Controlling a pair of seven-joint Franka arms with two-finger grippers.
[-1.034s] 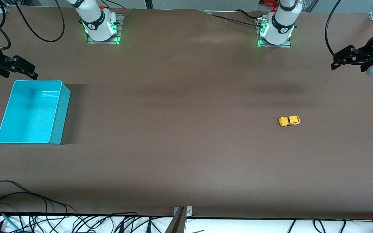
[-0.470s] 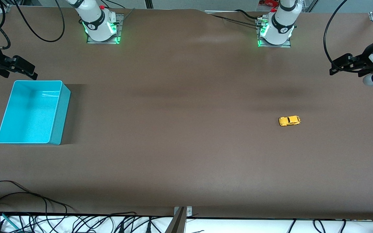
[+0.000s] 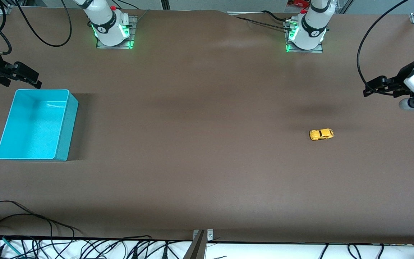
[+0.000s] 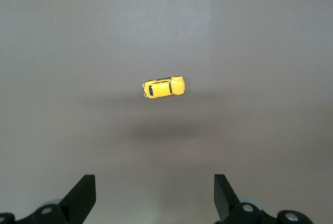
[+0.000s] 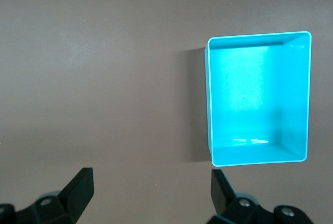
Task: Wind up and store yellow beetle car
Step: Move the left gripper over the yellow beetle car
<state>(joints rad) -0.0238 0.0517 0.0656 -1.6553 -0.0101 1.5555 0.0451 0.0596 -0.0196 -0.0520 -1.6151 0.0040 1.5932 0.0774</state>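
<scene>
The yellow beetle car (image 3: 321, 134) stands on its wheels on the brown table toward the left arm's end; it also shows in the left wrist view as the car (image 4: 163, 87). My left gripper (image 3: 369, 89) hangs open in the air, off to the side of the car, with nothing between its fingers (image 4: 83, 195). The turquoise bin (image 3: 67, 122) sits at the right arm's end with nothing in it, and the right wrist view looks down into the bin (image 5: 208, 99). My right gripper (image 3: 34, 81) waits open beside the bin, its fingers (image 5: 78, 187) holding nothing.
Both arm bases (image 3: 111, 32) (image 3: 306, 34) with green lights stand along the table's edge farthest from the front camera. Loose black cables (image 3: 31, 230) and a metal bracket (image 3: 202, 235) lie along the nearest edge. Wide bare tabletop separates car and bin.
The left arm has swung its gripper a little closer to the car over the last second. The car, the bin and the right arm have not moved.
</scene>
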